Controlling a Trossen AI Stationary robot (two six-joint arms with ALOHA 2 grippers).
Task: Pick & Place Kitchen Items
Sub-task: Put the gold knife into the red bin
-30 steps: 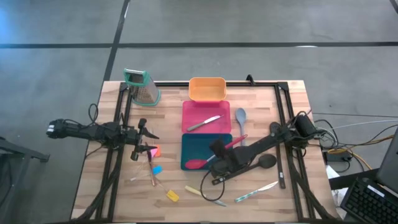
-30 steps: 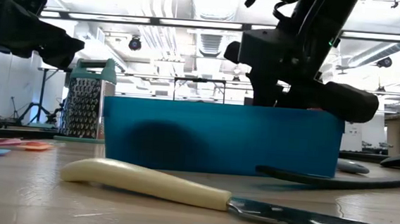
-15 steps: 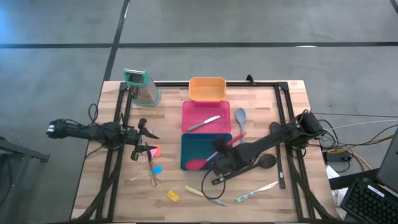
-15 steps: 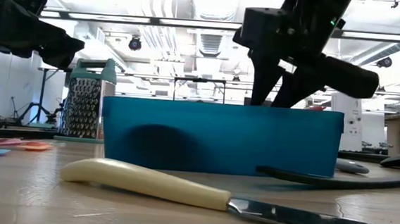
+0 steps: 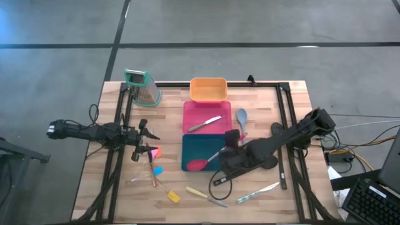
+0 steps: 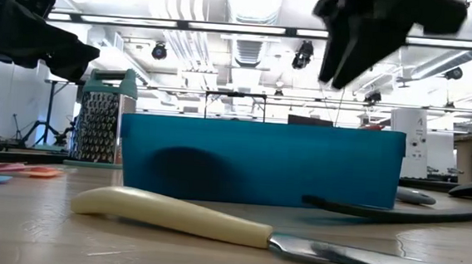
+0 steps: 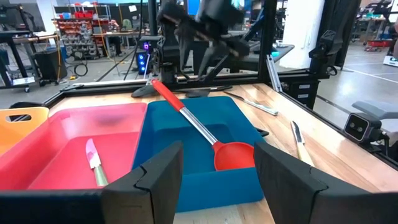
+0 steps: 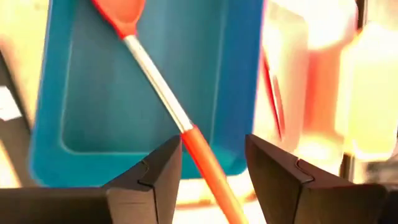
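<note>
The wooden desk (image 5: 112,187) carries three trays in a row down its middle: an orange one (image 5: 208,90) at the far edge, a pink one (image 5: 206,116) next, with a small pale-handled knife (image 5: 205,124) lying in it, and a teal one (image 5: 205,152) nearest the front. A long red spoon with a metal shaft (image 5: 212,156) lies slantwise in the teal tray, bowl down inside, red handle propped over the tray's right rim. The right gripper (image 5: 232,139) hangs just above that handle end, fingers spread and holding nothing. The left gripper (image 5: 149,142) waits over the desk's left side, fingers parted and empty, above small pink, orange and blue pieces (image 5: 155,152).

A green-topped metal grater (image 5: 142,87) stands at the far left corner. A grey spoon (image 5: 241,117) lies right of the pink tray, a black spoon (image 5: 267,162) under the right arm. Near the front edge lie a cream-handled knife (image 5: 203,194), a slim patterned knife (image 5: 257,192) and a yellow piece (image 5: 173,197).
</note>
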